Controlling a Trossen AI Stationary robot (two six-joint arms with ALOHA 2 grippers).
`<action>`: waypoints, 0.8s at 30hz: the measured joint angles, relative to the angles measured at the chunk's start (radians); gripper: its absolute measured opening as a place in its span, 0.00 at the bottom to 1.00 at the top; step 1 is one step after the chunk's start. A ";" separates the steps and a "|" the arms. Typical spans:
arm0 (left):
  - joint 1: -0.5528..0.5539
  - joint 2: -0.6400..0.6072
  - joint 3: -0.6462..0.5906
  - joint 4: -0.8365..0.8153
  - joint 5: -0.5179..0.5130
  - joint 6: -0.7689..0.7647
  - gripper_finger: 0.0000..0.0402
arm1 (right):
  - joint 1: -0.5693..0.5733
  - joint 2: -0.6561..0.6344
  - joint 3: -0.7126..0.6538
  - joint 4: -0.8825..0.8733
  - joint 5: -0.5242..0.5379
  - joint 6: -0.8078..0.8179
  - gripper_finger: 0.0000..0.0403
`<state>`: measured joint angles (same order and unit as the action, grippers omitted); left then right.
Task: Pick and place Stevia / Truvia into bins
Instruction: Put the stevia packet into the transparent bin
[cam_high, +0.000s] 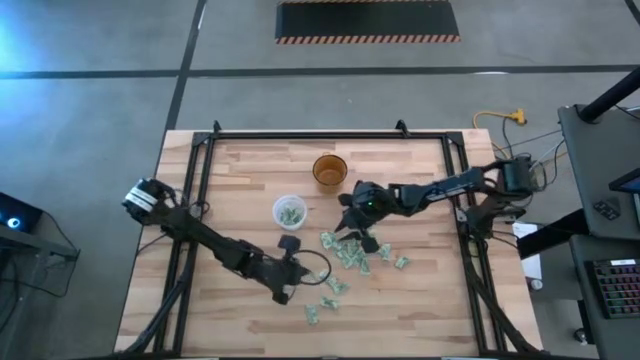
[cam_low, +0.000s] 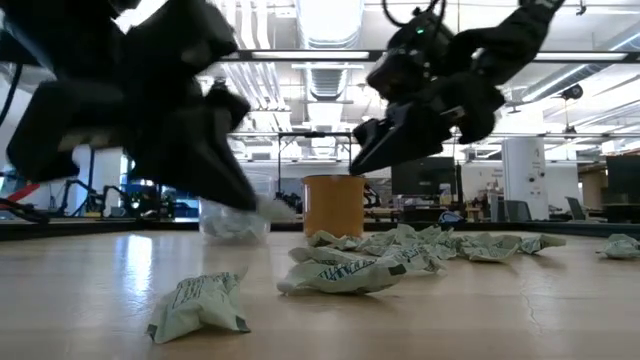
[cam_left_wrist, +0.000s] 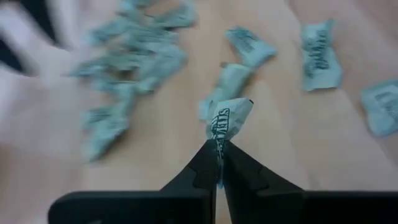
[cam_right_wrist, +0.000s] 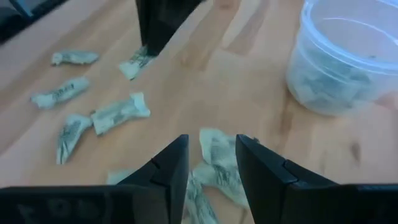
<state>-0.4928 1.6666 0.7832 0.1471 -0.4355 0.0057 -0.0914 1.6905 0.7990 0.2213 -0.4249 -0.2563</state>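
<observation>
Many pale green and white Stevia sachets (cam_high: 345, 252) lie crumpled on the wooden table, mostly in a loose cluster at its middle. The translucent cup (cam_high: 290, 211) stands beyond them with sachets inside. My left gripper (cam_left_wrist: 219, 149) is near the front of the cluster and is shut on one sachet (cam_left_wrist: 230, 118). My right gripper (cam_right_wrist: 211, 155) hovers open over the far side of the cluster, slanting down. Its fingers stand on either side of a sachet (cam_right_wrist: 217, 149) that lies flat below them, and I cannot tell whether they touch it. My left gripper pinches one end of the sachet (cam_left_wrist: 219, 140) between its two fingertips. The rest of the sachet sticks out past the tips, crumpled and twisted. The fingers slant down from the table's left. In the right wrist view the sachet (cam_right_wrist: 135, 65) hangs at the tips, close over the wood.
An amber-brown cup (cam_high: 329, 170) stands behind the translucent one, toward the far edge. Loose sachets lie at the front (cam_high: 312, 315) and toward the right (cam_high: 401, 262). A black frame (cam_high: 300, 135) runs along the table's sides and back.
</observation>
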 joint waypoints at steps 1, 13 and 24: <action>-0.012 -0.024 0.000 -0.021 -0.046 -0.001 0.00 | 0.000 0.017 0.015 -0.008 -0.002 0.008 0.33; -0.030 -0.242 -0.004 -0.321 -0.586 -0.068 0.00 | 0.009 0.144 0.128 -0.138 0.000 0.012 0.46; 0.185 -0.223 -0.006 -0.504 -0.495 -0.209 0.00 | 0.083 0.140 0.129 -0.137 0.137 -0.026 0.45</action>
<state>-0.3083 1.4437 0.7773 -0.3565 -0.9304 -0.2036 -0.0082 1.8301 0.9276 0.0845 -0.2880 -0.2828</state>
